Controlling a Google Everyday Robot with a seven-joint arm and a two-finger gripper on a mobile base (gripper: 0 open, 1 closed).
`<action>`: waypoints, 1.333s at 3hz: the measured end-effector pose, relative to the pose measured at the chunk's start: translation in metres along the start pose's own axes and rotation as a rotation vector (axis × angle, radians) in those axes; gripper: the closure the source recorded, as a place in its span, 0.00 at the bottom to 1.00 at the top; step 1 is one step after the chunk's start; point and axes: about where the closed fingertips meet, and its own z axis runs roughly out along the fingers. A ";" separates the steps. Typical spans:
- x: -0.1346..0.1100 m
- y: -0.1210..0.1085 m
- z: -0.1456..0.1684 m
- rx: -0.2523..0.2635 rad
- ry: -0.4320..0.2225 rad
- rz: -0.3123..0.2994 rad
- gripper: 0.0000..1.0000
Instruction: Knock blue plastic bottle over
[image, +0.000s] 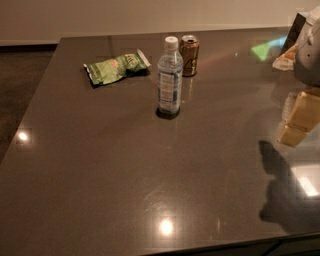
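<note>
The blue plastic bottle (170, 80) stands upright near the middle of the dark table (100, 165). It is clear and bluish, with a white cap and a pale label. A brown-gold drink can (189, 55) stands just behind it to the right. A green snack bag (116, 68) lies flat to its left. A grey-white part of my arm with the gripper (309, 55) shows at the right edge, well to the right of the bottle and apart from it.
A dark box and a pale finger of my gripper show at the far right corner. Bright reflections (300, 117) and a dark arm shadow (282, 192) lie on the glossy top at the right. The table's front edge runs along the bottom.
</note>
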 end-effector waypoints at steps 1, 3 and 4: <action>0.000 0.000 0.000 0.000 0.000 0.000 0.00; -0.043 -0.033 0.021 0.054 -0.103 0.090 0.00; -0.070 -0.058 0.037 0.108 -0.167 0.166 0.00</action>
